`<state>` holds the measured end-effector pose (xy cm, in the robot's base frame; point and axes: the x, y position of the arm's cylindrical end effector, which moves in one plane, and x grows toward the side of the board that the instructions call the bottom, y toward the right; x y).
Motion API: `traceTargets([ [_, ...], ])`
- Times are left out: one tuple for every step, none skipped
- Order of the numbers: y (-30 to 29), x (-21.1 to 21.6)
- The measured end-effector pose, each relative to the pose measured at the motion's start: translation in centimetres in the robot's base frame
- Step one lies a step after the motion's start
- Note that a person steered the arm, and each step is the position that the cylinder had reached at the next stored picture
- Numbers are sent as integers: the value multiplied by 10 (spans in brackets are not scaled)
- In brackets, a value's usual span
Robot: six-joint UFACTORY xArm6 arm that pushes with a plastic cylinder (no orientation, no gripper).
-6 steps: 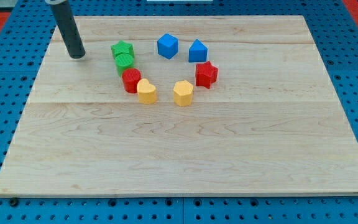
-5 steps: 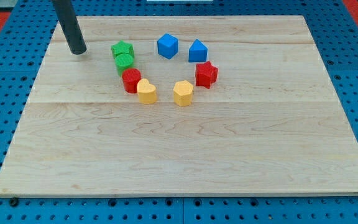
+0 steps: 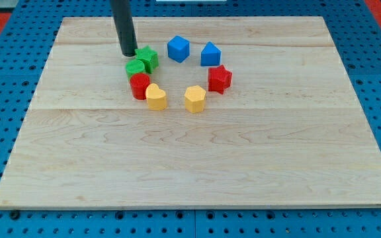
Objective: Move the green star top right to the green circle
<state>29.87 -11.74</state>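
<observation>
My tip [image 3: 129,53] rested on the wooden board [image 3: 243,152] near the view's top, a bare rod with no jaws to spread or press. Just to the right of my tip sat the green star [image 3: 148,58], very close, though I could not tell whether they touched. The green circle [image 3: 135,67] lay just below my tip, touching the star's lower left side. Below that sat the red cylinder [image 3: 139,86], with a yellow heart [image 3: 155,97] beside it, lower and to the right. Further right of my tip were the blue cube [image 3: 178,49], a blue block with a peaked top [image 3: 210,53], the red star [image 3: 219,79] and a yellow hexagon [image 3: 194,99], all well apart from it.
</observation>
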Motion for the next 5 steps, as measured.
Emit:
traceTargets([
  [-1, -17],
  [-1, -45],
  [30, -48],
  [57, -47],
  [63, -32],
])
